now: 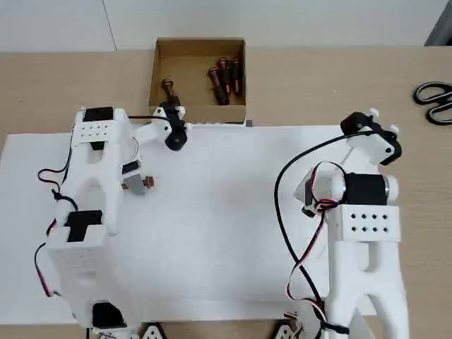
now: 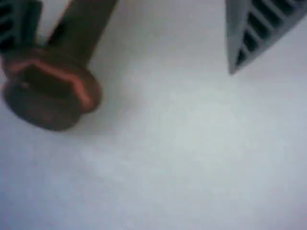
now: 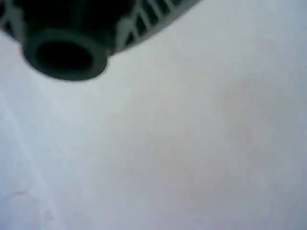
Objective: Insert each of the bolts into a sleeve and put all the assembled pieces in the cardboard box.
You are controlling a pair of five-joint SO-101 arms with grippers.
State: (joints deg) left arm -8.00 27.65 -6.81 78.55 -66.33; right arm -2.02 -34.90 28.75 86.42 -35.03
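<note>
**Left tool (image 2: 129,52) spread wide over a copper-coloured hex-head metal bolt (image 2: 48,96); right tool (image 3: 72,24) gripping a dark grey hollow tubular sleeve (image 3: 64,71)**

The left tool's jaws stand far apart. The bolt lies between them on the white paper sheet (image 1: 233,233), with its shaft just beside one finger. Paper shows between shaft and finger, so nothing is gripped. In the high view the bolt is at the left of the sheet, close to the left arm and nearer than the brown open cardboard box (image 1: 244,78). The box sits on the light wooden table (image 1: 318,78) at the sheet's far edge.

The right tool is closed around the sleeve, whose open bore faces out over bare sheet. The box holds copper-coloured assembled pieces (image 1: 224,79): a cluster at its right and one at its left.

The step in hand looks like picking up this bolt for insertion. Next, the left tool would need to close on the bolt near its head, leaving most of the shaft free, and lift it. Both arms would then have to meet over the middle of the sheet. The shaft must line up squarely with the narrow bore, since a tilted approach would likely jam at the rim. After that the joined piece goes to the box.
</note>
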